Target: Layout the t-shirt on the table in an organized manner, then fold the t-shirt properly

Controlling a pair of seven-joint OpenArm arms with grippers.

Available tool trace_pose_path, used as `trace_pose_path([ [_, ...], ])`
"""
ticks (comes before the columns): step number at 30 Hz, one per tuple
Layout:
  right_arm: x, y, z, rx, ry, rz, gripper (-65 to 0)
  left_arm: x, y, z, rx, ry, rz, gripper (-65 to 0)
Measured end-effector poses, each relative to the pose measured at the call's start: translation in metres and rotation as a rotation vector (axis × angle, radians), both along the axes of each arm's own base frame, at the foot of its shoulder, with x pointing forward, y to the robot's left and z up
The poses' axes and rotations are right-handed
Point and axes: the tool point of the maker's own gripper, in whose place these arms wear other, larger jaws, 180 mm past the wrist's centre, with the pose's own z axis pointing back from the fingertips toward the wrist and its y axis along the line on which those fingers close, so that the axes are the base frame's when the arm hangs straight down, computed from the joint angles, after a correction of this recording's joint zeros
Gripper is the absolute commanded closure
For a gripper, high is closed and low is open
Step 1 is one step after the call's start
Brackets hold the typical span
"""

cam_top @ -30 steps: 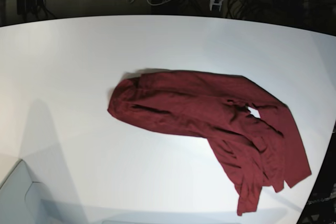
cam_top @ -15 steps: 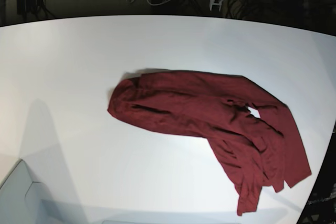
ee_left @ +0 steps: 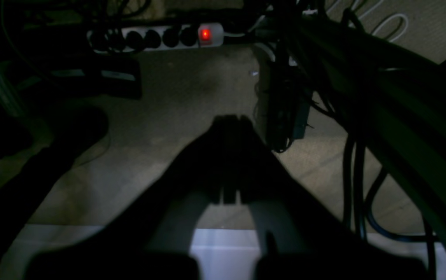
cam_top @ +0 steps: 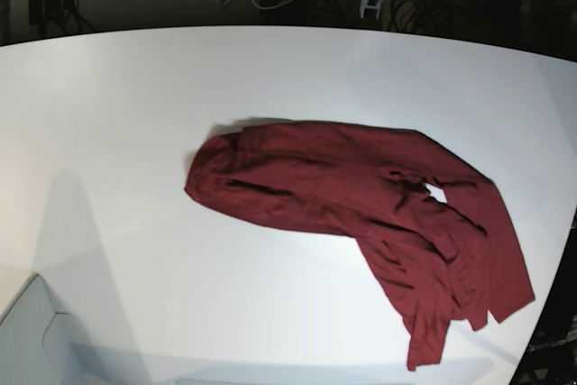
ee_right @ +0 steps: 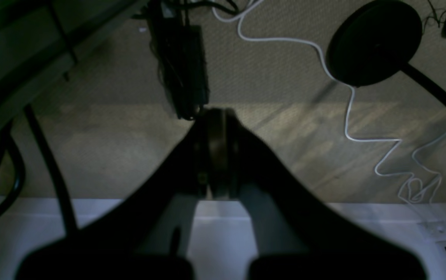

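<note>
T-shirt (cam_top: pixel 361 214), dark red, unfolded, on white table (cam_top: pixel 117 114).
Lies crumpled and wrinkled right of the table's centre, bunched into a bent band; one end trails toward the near right edge. Left gripper (ee_left: pixel 230 120) and right gripper (ee_right: pixel 217 116): both off the table above the floor, fingers pressed together, holding nothing. Power strip (ee_left: pixel 156 37) on the floor.

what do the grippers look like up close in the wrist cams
Both show as dark, near-black silhouettes. The left gripper has two broad fingers tapering to a narrow squared tip. The right gripper tapers the same way, its tip rounder. No markings visible.
</note>
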Motion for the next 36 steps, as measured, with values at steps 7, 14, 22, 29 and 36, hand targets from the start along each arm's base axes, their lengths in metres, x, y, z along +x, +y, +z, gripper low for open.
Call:
trace_pose_path([
  [7,-0.016,0.000,0.001,-0.001,0.016,0.001,0.0,-0.002,0.000,0.000,0.000,0.002,0.003,-0.4],
  [14,-0.049,-0.013,0.007,-0.022,-0.003,0.006,0.0,-0.042,0.002,-0.001,0.004,0.074,-0.002,-0.4],
  [22,-0.056,-0.016,0.018,-0.032,-0.091,0.008,0.0,-0.048,0.058,0.002,0.086,0.060,0.003,-0.4],
  [29,-0.057,-0.017,0.023,-0.034,-0.121,0.009,0.0,-0.026,0.036,0.002,0.050,-0.079,0.001,-0.4],
  [36,-0.059,-0.021,0.040,-0.044,-0.185,0.014,0.0,-0.096,0.022,0.005,0.028,0.001,0.045,-0.4],
])
